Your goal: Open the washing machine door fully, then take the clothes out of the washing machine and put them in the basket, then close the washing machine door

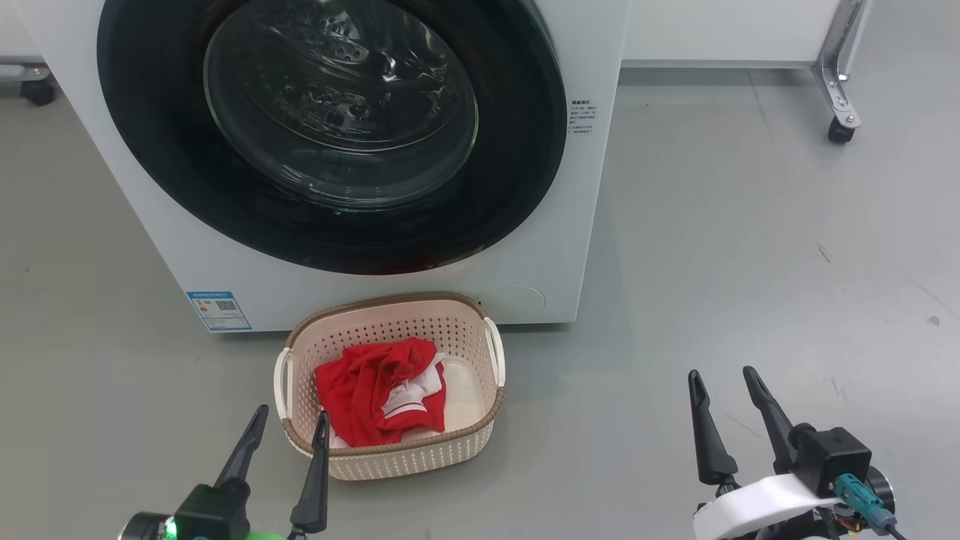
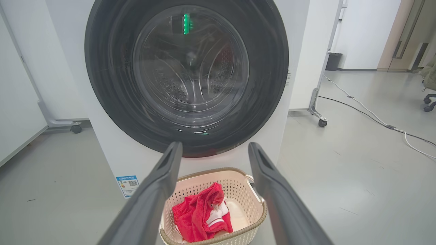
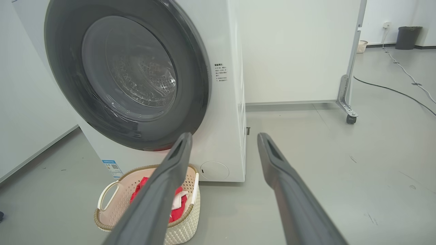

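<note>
The red clothes (image 1: 379, 390) lie bunched in the basket (image 1: 420, 457), which sits on the floor (image 1: 750, 262) just in front of the washing machine (image 1: 577, 247), below the door (image 1: 517, 187). The door looks flush against the front, and through it I see bare drum (image 2: 190, 78) with no red in it, so I judge the job done or nearly so. My left gripper (image 1: 293, 412) is spread wide and empty, its inner finger close to the basket's near rim. My right gripper (image 1: 721, 373) is equally wide and empty, well off to the side over bare floor.

My worries are these: I cannot tell whether the door has actually latched, so it could drift open. Any forward nudge of the left arm could also catch the rim and shove or tip the light basket.
</note>
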Controlling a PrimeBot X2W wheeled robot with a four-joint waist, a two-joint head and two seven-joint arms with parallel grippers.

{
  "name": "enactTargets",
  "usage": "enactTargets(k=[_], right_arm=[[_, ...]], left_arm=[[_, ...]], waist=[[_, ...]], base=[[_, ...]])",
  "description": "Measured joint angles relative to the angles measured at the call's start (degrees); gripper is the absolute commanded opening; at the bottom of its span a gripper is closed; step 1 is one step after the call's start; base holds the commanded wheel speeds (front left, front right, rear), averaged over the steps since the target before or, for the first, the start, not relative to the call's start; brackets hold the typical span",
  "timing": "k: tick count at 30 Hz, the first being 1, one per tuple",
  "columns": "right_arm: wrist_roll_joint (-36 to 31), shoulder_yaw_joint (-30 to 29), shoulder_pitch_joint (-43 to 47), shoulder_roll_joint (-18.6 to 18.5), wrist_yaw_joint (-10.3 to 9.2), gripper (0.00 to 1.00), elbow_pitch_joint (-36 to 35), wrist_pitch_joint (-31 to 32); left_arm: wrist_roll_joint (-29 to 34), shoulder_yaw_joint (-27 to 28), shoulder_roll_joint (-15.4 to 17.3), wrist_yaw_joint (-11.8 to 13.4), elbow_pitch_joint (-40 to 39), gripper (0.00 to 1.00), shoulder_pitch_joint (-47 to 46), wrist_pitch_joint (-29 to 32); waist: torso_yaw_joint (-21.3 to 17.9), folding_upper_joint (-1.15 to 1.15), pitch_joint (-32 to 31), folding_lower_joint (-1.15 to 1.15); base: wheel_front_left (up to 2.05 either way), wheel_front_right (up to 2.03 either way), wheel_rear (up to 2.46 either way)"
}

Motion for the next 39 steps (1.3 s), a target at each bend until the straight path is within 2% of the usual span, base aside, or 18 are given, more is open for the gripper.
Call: enactTargets(k=[10, 11, 25, 39], right_arm=[[0.0, 0.1, 0.9, 0.0, -0.54, 1.0, -1.1, 0.0], [0.0, 0.1, 0.9, 0.0, -0.55, 0.0, -1.2, 0.0], [0.5, 0.5, 4.8, 0.9, -0.45, 0.0, 5.7, 0.1], [11.3, -0.8, 4.8, 0.9, 0.14, 0.0, 4.4, 1.6]], left_arm=[[0.0, -0.1, 0.1, 0.4, -0.7, 1.0, 0.2, 0.5], [0.0, -0.1, 0.1, 0.4, -0.8, 0.0, 0.2, 0.5], [-0.6, -0.9, -1.1, 0.4, 6.7, 0.0, 2.1, 0.5], [-11.8, 0.3, -1.2, -0.6, 5.9, 0.0, 2.2, 2.0]], waist=[[0.1, 0.0, 0.0, 0.0], [0.2, 0.0, 0.0, 0.0], [0.2, 0.0, 0.0, 0.0], [0.0, 0.0, 0.1, 0.0]], base=[[0.0, 0.0, 0.0], [0.0, 0.0, 0.0], [0.0, 0.0, 0.0], [0.0, 0.0, 0.0]])
